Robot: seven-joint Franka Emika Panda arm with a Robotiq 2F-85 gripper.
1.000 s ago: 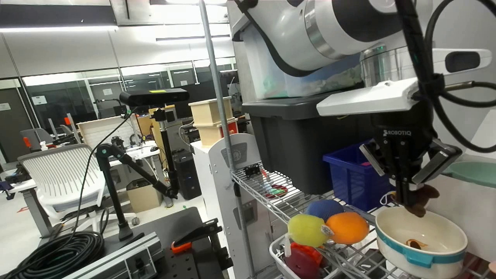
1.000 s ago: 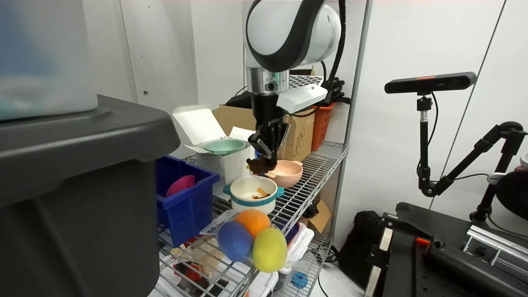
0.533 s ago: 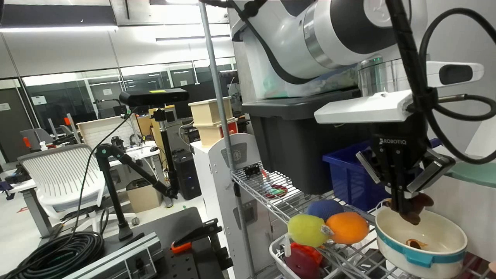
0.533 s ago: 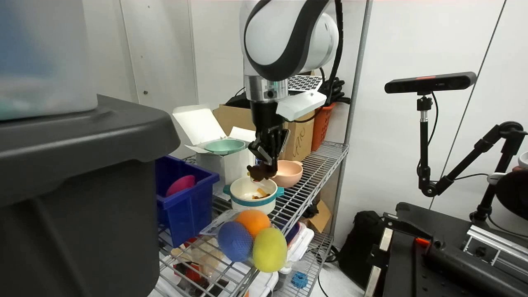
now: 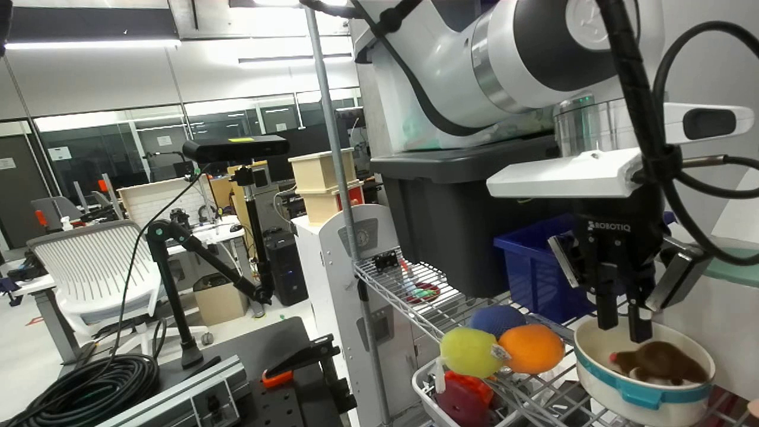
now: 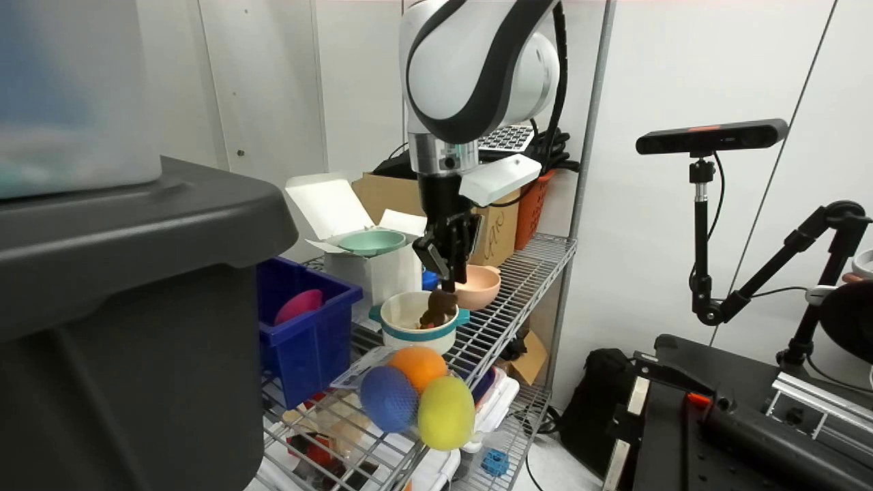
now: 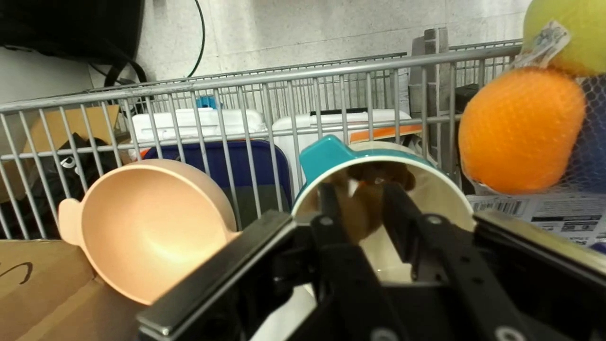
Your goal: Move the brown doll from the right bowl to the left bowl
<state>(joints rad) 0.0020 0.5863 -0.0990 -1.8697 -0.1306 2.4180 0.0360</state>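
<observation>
One brown doll: inside the cream bowl, near the long edge of the wire shelf.
Gripper: just above, jaws parted partway, holding nothing.
Peach bowl: beside the cream bowl, same edge.
Orange ball: cream bowl's opposite side, same edge.

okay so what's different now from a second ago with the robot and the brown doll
The jaws came lower and opened, letting go of the brown doll, which dropped down into the cream bowl. That bowl, the blue crate, the orange ball and the yellow-green ball stayed put.
</observation>
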